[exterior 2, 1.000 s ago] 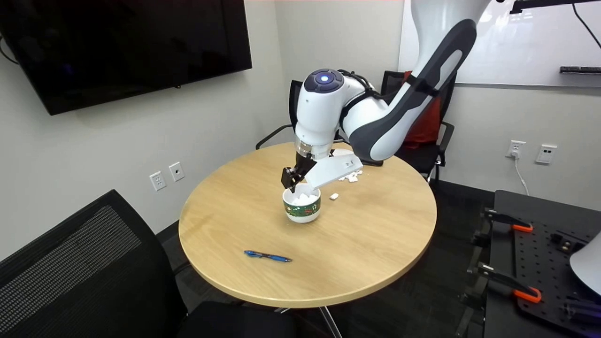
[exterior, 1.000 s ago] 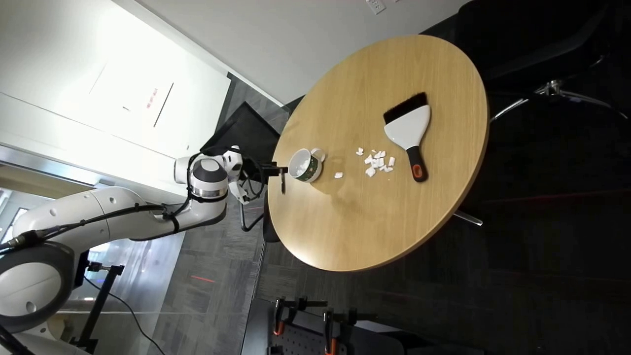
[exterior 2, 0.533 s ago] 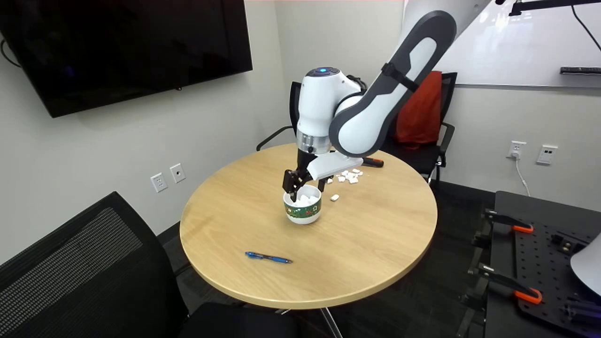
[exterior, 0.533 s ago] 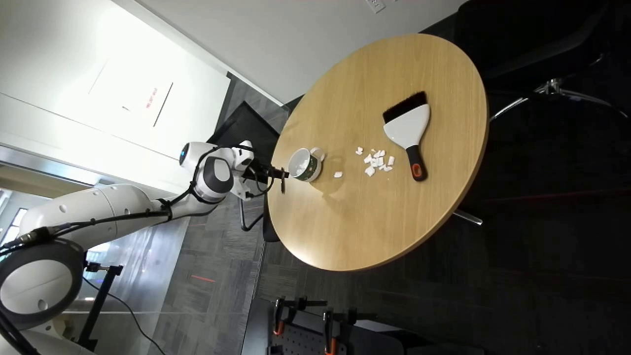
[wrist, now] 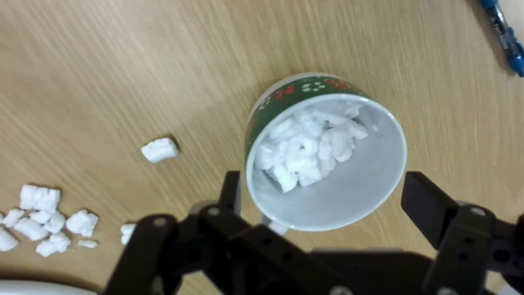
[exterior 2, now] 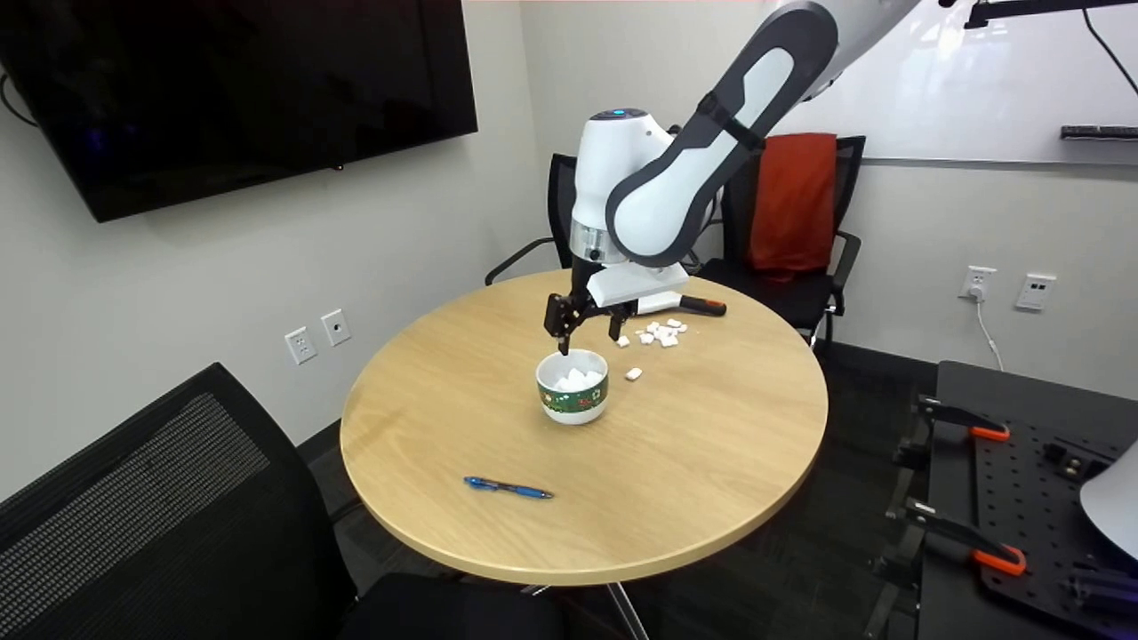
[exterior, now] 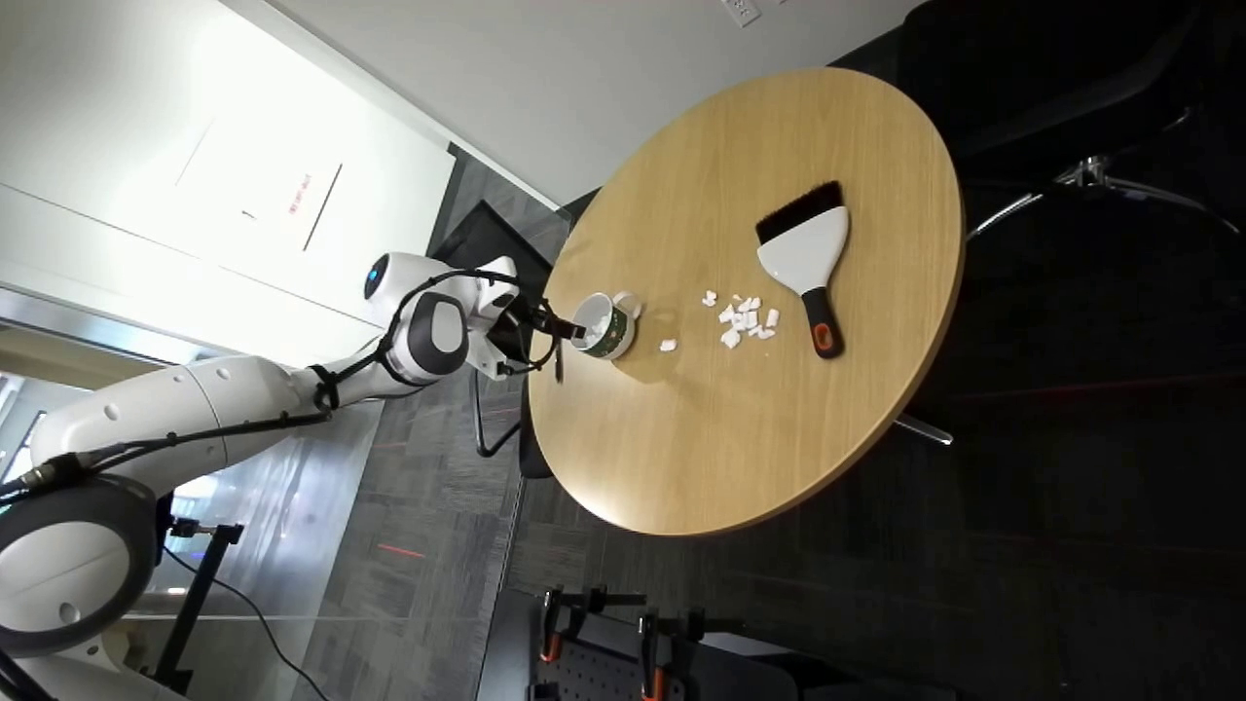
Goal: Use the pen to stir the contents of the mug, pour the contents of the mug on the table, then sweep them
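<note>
The mug (exterior 2: 573, 404), white with a green patterned band, stands upright on the round wooden table (exterior 2: 711, 436). Its contents, white crumbly chunks (wrist: 307, 151), are heaped against one side inside. My gripper (wrist: 323, 177) is open, its fingers (wrist: 428, 209) spread to either side of the mug's rim in the wrist view, touching neither side. An exterior view has the gripper (exterior 2: 589, 341) just above and behind the rim. The handle (wrist: 278, 228) is partly covered by the gripper in the wrist view. The blue pen (exterior 2: 508, 487) lies on the table, apart from the mug.
A small pile of white chunks (exterior: 748, 319) and a single loose chunk (exterior: 668, 346) lie on the table. Beyond them rests a white brush (exterior: 808, 255) with black bristles. A black chair (exterior 2: 160, 498) stands close to the table's edge.
My gripper has levelled from a tilt. Over the last half second it has shifted slightly sideways above the mug's rim. Mug, pen and loose chunks stay put.
</note>
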Tool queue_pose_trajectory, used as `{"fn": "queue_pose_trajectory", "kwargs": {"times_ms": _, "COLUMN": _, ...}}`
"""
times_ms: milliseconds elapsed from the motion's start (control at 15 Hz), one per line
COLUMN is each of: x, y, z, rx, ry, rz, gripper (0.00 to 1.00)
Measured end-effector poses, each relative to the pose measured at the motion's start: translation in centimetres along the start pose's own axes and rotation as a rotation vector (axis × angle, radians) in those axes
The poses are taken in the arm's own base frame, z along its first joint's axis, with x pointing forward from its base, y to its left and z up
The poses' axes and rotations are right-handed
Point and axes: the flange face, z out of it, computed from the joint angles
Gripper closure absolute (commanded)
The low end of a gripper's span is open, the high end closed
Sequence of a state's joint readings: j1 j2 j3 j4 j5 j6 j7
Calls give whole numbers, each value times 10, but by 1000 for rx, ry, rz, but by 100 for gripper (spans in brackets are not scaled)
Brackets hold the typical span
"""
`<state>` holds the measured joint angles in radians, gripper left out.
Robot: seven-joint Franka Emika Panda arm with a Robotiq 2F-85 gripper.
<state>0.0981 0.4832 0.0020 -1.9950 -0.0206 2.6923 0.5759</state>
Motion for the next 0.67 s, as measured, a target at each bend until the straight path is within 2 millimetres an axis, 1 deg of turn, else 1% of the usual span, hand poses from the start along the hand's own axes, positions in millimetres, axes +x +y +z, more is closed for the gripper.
{"fn": "queue_pose_trajectory", "kwargs": {"times_ms": 267, "x": 9, "y": 17, "z": 0, "rx": -89, "ry": -43, "rz": -3, "gripper": 0}}
{"fn": "queue_pose_trajectory", "kwargs": {"times_ms": 467, "x": 9, "y": 22, "z": 1, "rx": -139, "ry": -102, "rz": -51, "gripper": 0}}
{"fn": "queue_pose_trajectory", "kwargs": {"times_ms": 667, "x": 9, "y": 22, "z": 2, "rx": -152, "ry": -110, "rz": -78, "gripper": 0}}
